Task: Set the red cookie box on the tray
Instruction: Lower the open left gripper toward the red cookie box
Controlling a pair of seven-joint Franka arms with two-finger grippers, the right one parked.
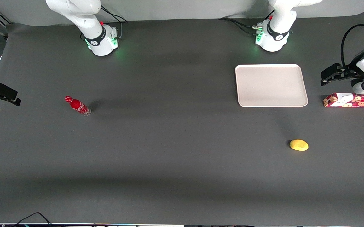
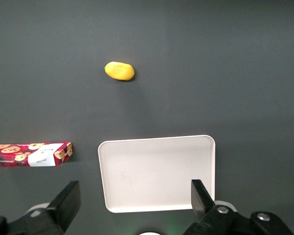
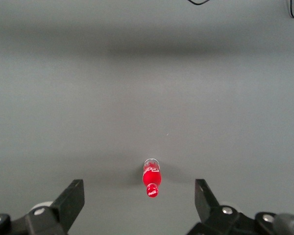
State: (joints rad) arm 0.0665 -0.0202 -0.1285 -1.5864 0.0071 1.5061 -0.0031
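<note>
My hand [image 2: 134,185] hangs up in the air at the working arm's end of the surface [image 1: 175,164]. My two fingers [image 2: 71,196] are wide apart and hold nothing.

The box [image 1: 352,101] lies flat on the surface. It is not on the tray [image 1: 303,94]. It sits near the tray, a bit more toward the working arm's end, with a gap of dark surface between them. My hand is up above the box and does not touch it. The box is red with cookie pictures and a white patch.

The tray has nothing on it.

A small yellow thing [image 1: 299,145] lies nearer the front camera than the tray. A red bottle [image 1: 78,106] is far off, toward the parked arm's end.
</note>
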